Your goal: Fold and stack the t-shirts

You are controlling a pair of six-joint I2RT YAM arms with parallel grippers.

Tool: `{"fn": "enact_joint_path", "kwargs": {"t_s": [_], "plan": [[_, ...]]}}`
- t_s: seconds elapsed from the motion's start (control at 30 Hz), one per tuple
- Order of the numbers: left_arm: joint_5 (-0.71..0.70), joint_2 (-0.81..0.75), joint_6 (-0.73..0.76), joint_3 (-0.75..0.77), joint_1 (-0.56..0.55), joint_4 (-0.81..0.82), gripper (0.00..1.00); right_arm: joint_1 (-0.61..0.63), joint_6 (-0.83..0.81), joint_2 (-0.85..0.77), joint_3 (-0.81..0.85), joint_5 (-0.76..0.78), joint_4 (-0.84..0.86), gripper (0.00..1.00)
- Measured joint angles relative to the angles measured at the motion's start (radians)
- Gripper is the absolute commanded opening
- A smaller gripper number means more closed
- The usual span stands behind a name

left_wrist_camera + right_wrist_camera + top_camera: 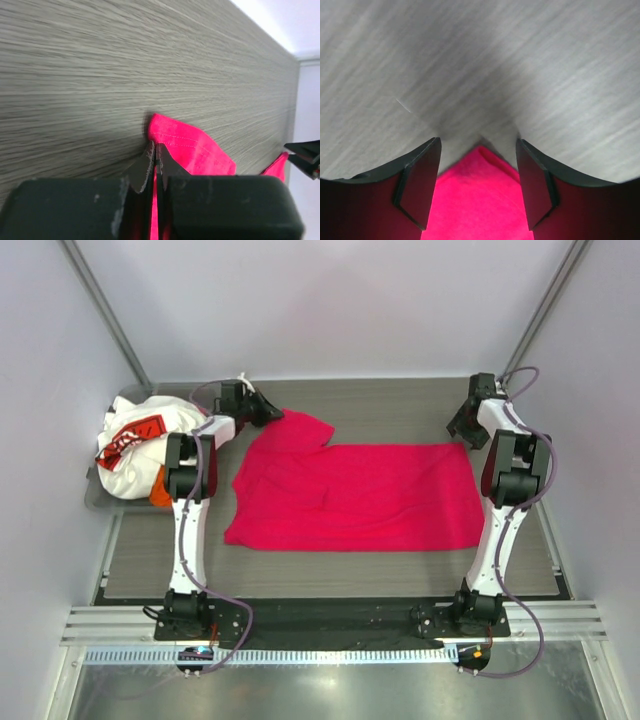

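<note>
A: Where is the magenta-red t-shirt (370, 495)?

B: Flat on the table (400, 405), in the middle between the 2 arms, with its long side running left to right. Its far-left part is rumpled, and a sleeve is bunched toward the left gripper (268, 410).

A: And that gripper?

B: Pressed together on the shirt's far-left edge. The left wrist view shows its fingers (142, 169) closed with a thin strip of red cloth pinched between them. A hemmed fold lies on the table just ahead.

A: The right gripper (462, 428)?

B: At the shirt's far-right corner, jaws spread. From its wrist camera, the tip of that corner sits between the 2 pads (417, 187), which stand on either side of it and are not closed on it.

A: What else is around?

B: A grey bin (110, 505) at the left edge, beside the left arm. In it the white t-shirt (140, 445) with a red-and-black print lies crumpled, and an orange t-shirt (160, 490) peeks out beneath it. From above, the left arm's upper links cover part of that heap.
</note>
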Motion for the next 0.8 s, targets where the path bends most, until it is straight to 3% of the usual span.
{"fn": "enact_joint_path", "kwargs": {"t_s": [0.4,0.63,0.8], "plan": [[-0.002,-0.002,-0.063,-0.048,0.019,0.100,0.00,0.009,-0.006,-0.008,-0.040,0.010,0.067,0.39],[-0.004,-0.002,-0.065,-0.050,0.019,0.106,0.00,0.006,0.003,-0.043,-0.109,0.010,0.113,0.01],[-0.005,0.000,-0.069,-0.034,0.019,0.083,0.00,0.009,0.008,-0.060,-0.138,0.007,0.137,0.01]]}}
